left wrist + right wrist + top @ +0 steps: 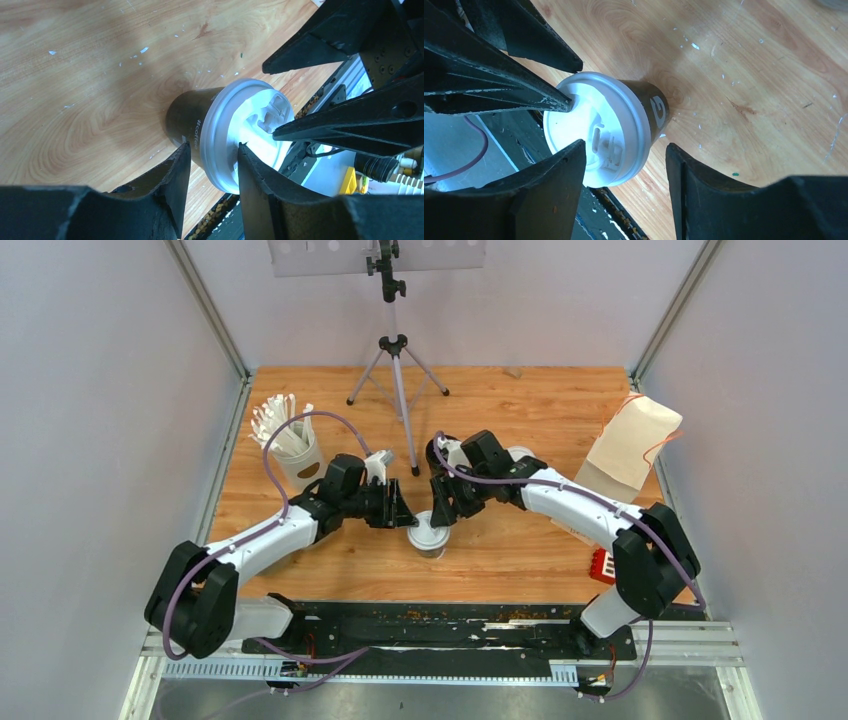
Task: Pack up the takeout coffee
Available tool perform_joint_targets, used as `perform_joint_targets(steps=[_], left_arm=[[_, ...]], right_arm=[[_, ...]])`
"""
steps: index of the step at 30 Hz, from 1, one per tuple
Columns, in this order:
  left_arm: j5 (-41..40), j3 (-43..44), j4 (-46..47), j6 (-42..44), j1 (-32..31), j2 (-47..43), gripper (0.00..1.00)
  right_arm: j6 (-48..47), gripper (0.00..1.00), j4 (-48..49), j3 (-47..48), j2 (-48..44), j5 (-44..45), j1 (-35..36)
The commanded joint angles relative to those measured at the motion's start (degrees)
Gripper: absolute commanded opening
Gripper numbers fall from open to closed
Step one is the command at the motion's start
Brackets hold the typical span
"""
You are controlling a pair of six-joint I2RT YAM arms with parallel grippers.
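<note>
The takeout coffee cup (430, 540) is standing upright on the counter (350, 565), its long axis running straight up and its white lid (245, 130) sitting on top; the left arm (270, 535) is reaching in from the cup's left and the right arm (580, 502) from its right, both about equally near; the left jaws are sitting part open astride the lid's rim, one finger (255, 185) over the lid and one beside the cup's wall, and whether they are pinching it I cannot tell; the right jaws are standing wider, gripping nothing, one finger (559, 185) over the lid, the other hanging clear beyond the cup.
</note>
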Motion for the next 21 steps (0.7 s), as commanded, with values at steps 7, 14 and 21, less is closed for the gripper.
perform_joint_targets(steps=[7, 14, 21], left_arm=[[-3.8, -1.0, -1.0, -0.5, -1.5, -1.8, 0.44], [-4.9, 0.1, -1.0, -1.4, -3.1, -0.9, 0.44], [-6.0, 1.1, -2.1, -1.1, -3.5, 0.6, 0.43]], right_arm=[[2.7, 0.50, -6.2, 5.8, -4.4, 2.7, -0.1], [2.1, 0.49, -9.1, 9.0, -2.5, 4.8, 0.8], [-0.9, 0.47, -12.2, 10.2, 1.5, 9.4, 2.1]])
